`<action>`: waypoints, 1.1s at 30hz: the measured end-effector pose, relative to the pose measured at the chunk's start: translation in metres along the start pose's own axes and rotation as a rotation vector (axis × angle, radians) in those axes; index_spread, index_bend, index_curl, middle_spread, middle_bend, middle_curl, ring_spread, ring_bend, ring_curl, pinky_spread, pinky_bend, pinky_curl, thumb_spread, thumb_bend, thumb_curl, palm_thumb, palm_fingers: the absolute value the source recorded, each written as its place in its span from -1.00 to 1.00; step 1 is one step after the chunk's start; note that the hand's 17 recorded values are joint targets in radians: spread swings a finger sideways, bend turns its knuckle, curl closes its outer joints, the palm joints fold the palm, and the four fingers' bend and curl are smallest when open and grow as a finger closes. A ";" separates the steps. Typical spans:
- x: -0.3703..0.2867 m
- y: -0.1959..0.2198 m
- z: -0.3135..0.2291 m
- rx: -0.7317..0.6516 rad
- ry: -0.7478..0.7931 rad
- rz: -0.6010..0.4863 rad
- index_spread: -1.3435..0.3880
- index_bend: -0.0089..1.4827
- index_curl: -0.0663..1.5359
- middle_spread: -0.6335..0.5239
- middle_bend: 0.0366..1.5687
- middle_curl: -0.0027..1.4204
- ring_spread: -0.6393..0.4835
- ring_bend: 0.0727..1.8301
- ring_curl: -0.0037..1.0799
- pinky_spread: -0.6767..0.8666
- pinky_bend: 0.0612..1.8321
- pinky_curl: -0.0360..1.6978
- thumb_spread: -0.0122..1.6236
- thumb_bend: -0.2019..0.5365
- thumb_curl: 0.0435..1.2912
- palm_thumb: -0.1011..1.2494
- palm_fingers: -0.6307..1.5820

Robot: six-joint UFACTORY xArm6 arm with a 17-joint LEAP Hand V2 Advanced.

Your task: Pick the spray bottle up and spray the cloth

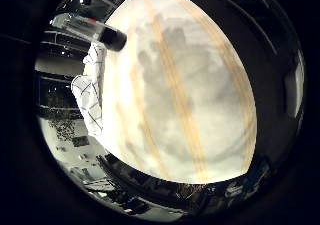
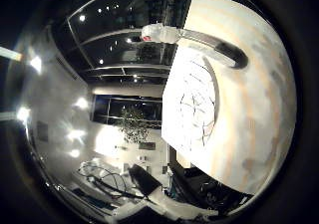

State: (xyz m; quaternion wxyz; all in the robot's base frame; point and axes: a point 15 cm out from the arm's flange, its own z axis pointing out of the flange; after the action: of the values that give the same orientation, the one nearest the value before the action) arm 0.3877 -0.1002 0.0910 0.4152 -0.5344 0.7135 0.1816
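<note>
While the palm looks out over a pale wooden desk (image 1: pixel 200 100), no part of the hand shows, and it holds nothing. A spray bottle (image 2: pixel 189 37) with a white head and dark body stands on the desk, just beside a white cloth (image 1: pixel 90 92) with thin dark grid lines lying near the desk's edge.

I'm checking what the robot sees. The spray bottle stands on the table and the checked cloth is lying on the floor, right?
Not quite. The spray bottle does stand on the table, but the checked cloth is not on the floor: it lies on the table too, at its edge beside the bottle. The little finger side palm view shows this.
</note>
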 end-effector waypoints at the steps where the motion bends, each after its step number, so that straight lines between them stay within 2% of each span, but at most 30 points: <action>1: -0.002 -0.004 0.001 0.002 -0.001 -0.007 0.35 -0.81 -0.66 0.49 -0.80 -0.55 0.57 -0.69 -0.53 0.46 -0.45 -0.61 0.00 -0.54 -0.56 -0.40 -0.46; 20: -0.020 -0.034 0.036 -0.013 -0.032 -0.040 0.37 -0.79 -0.63 0.48 -0.74 -0.53 0.53 -0.64 -0.50 0.43 -0.49 -0.61 0.05 -0.54 -0.57 -0.34 -0.42; 33: -0.038 -0.044 0.066 -0.010 -0.078 -0.025 0.37 -0.80 -0.62 0.47 -0.73 -0.53 0.53 -0.62 -0.51 0.40 -0.52 -0.62 0.06 -0.54 -0.58 -0.32 -0.40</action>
State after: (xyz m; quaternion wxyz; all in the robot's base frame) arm 0.4575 -0.0460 0.0903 0.4423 -0.5377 0.6891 0.2009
